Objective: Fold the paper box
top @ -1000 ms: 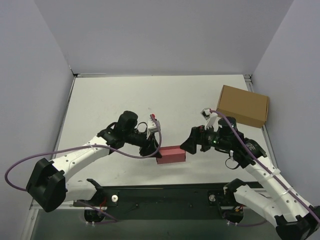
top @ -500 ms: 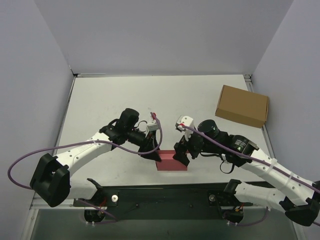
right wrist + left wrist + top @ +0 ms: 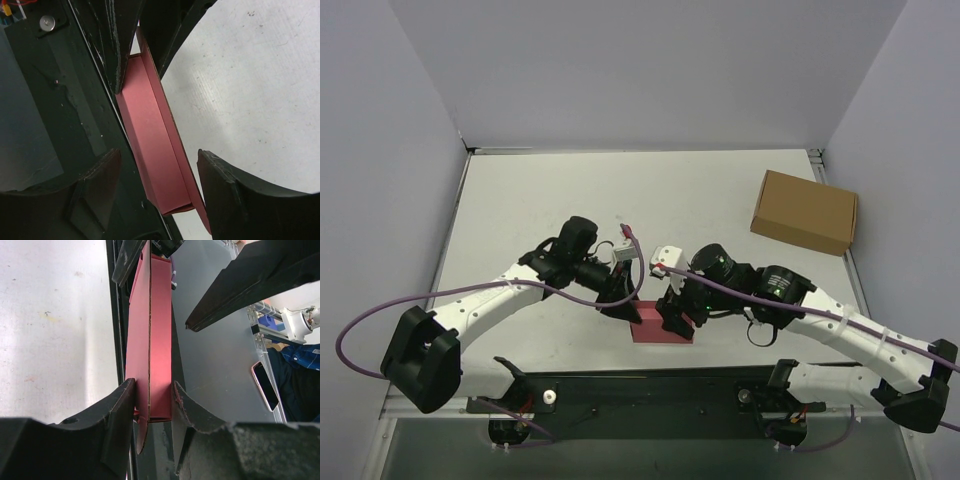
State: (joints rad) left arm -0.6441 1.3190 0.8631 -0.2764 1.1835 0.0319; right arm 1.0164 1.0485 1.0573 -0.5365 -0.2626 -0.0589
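One paper box (image 3: pixel 650 330), pink-red, at the near edge of the surface (image 3: pixel 550 200), long side running left to right, open top up. One loose flap along its side.

Two end effectors, both at the box. Left end effector (image 3: pixel 625 304): narrow, fingers (image 3: pixel 120 405) pressed on both faces of the box's left end, holding it. Right end effector (image 3: pixel 675 318): wide, jaws straddling the right half, close to the walls; cannot tell if they touch.

One brown cardboard box (image 3: pixel 805 212), far right, well apart.

Against a second ago: right end effector was off the box's right end, now over it, jaws narrower. Box sits slightly nearer. Left arm barely shifted. Cardboard box unmoved.
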